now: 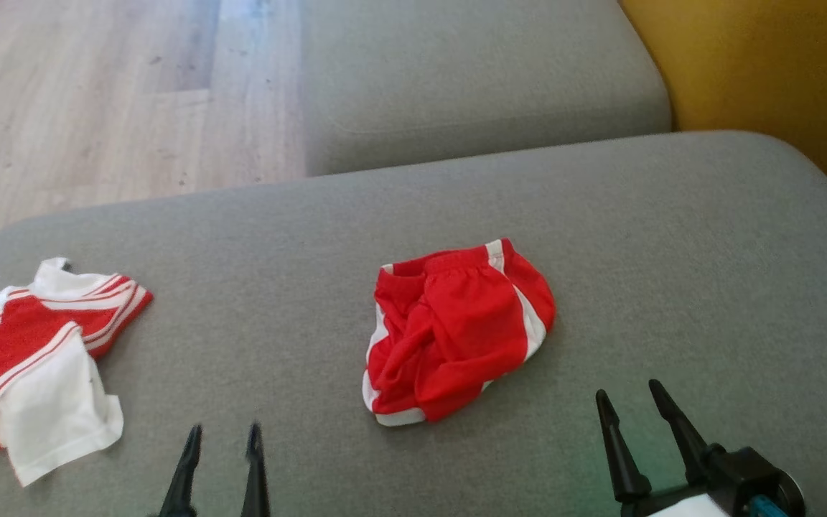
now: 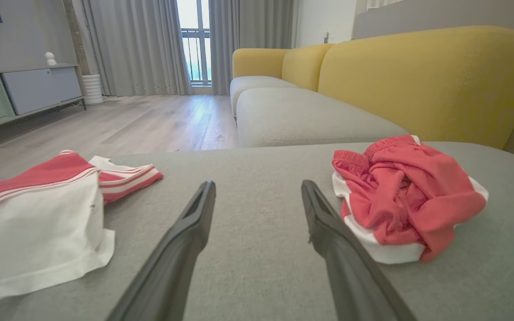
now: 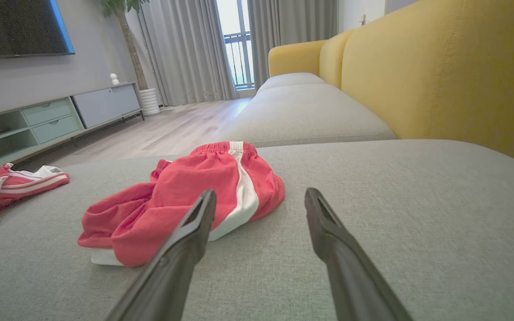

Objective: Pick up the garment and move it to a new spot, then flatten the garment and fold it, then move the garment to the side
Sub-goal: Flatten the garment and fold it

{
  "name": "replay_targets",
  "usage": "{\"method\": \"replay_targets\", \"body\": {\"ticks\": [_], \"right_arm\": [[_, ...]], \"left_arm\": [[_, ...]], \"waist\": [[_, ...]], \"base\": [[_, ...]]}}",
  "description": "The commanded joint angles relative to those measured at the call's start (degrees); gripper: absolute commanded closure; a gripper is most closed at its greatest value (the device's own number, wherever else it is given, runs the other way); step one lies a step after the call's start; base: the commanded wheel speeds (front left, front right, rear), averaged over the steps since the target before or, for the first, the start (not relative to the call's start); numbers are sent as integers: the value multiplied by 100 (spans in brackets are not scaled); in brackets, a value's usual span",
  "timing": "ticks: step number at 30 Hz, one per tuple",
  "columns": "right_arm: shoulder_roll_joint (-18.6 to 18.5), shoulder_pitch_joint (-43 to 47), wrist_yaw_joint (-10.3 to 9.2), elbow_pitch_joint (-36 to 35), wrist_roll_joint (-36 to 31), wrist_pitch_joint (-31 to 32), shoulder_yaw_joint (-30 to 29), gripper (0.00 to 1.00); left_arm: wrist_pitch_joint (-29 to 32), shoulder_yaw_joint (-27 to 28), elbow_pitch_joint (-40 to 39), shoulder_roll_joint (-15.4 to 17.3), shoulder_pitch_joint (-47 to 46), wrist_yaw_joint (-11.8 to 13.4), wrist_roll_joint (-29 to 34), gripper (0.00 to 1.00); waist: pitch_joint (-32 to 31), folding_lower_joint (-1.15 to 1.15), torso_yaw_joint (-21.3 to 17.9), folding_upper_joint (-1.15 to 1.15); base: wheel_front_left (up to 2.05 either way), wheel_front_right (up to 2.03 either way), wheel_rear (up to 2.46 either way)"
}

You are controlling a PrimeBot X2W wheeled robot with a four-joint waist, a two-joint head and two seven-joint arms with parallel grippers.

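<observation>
The left gripper hung low over the grey sofa seat. Its two dark fingers were apart and held nothing. Off to its left lay a red and white shirt, near the edge of the seat and well apart from the fingers. It looked set aside, so I guessed it was not the one to pick up now.

To the right of that gripper, and a bit further from the robot, lay the red shorts. They sat in a crumpled heap in the middle of the seat, touching nothing but the cushion. The stretchy waist end pointed away from the robot and a little to the right. The leg ends, with their white trim, pointed back toward the robot and a little to the left. So the heap ran slantwise, from near-left to far-right.

Further right was the right gripper. Its fingers were apart too, and empty. The shorts lay ahead of it and to its left. I thought this gripper was the nearer one, close to the side with the white stripe. The left one would have more bare cushion to cross. At the far right rose the yellow sofa back.
</observation>
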Motion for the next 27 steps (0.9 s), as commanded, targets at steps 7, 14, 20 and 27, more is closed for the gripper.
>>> {"method": "replay_targets", "body": {"ticks": [7, 14, 20, 27], "right_arm": [[-115, -382, -5, -243, -19, -22, 103, 0], [-138, -674, -5, -321, -49, -22, 156, 0], [-118, -1047, -5, -382, -60, -22, 168, 0], [-53, -1390, -5, -471, -46, -22, 190, 0]], "left_arm": [[-54, -275, 251, -40, -1403, -29, -302, 0], [490, -1071, 999, -40, -3236, -400, -259, 0], [1515, -1889, 1644, -40, -5000, -764, -246, 0], [2692, -2546, 2352, -40, -6297, -912, -484, 0]], "waist": [[446, 0, -410, 0], [1213, 0, -688, 0], [1887, 0, -849, 0], [2542, 0, -997, 0]], "base": [[0, 0, 0], [0, 0, 0], [0, 0, 0], [0, 0, 0]]}}
